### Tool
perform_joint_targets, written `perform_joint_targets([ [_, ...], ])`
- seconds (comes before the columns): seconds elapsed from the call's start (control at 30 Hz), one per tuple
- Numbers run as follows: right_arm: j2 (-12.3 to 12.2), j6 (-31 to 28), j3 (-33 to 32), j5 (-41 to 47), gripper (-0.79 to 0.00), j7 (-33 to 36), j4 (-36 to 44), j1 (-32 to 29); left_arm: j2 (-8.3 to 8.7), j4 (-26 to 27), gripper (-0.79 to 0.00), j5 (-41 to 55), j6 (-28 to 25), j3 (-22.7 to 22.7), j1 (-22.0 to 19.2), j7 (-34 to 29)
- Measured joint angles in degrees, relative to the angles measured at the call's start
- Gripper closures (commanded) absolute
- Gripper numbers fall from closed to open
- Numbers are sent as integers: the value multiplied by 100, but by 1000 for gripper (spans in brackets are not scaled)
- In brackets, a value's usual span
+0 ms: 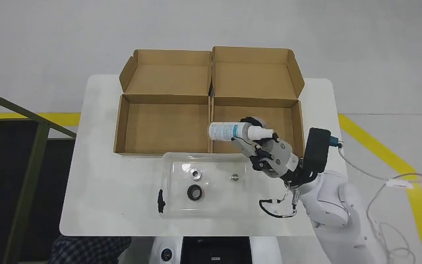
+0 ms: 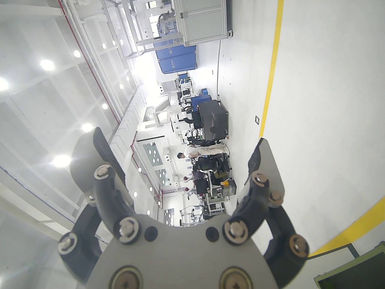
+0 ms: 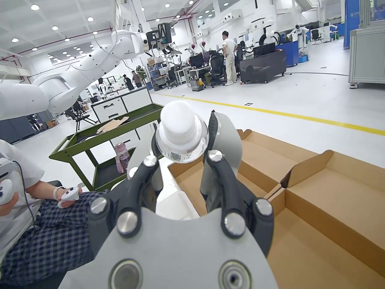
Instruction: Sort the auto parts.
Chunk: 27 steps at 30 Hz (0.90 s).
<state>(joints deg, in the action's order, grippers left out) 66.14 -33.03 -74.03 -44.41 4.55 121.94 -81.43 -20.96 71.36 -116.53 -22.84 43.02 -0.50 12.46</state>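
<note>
In right claw (image 3: 185, 135), clear white-capped bottle (image 1: 224, 131)

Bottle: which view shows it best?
The top view: the bottle lies sideways, full length, in the right claw, above the right box. The right wrist view gives its cap, close up; the left wrist view faces away.

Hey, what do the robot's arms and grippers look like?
Arms: smooth white shells. Left gripper and right gripper: grey metal plate with silver screws, black linkages, pale grey jaws with black ribbed pads. Black cable loops at the right wrist.
</note>
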Motion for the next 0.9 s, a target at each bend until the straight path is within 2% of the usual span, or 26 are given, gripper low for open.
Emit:
perform_joint_targets([
  [0.27, 6, 123, 106, -453, 0, 185, -39, 118, 0, 0, -785, 0, 0, 0, 0, 0],
  [0.9, 28, 1021, 337, -1997, 0, 982, -563, 523, 0, 0, -785, 0, 0, 0, 0, 0],
])
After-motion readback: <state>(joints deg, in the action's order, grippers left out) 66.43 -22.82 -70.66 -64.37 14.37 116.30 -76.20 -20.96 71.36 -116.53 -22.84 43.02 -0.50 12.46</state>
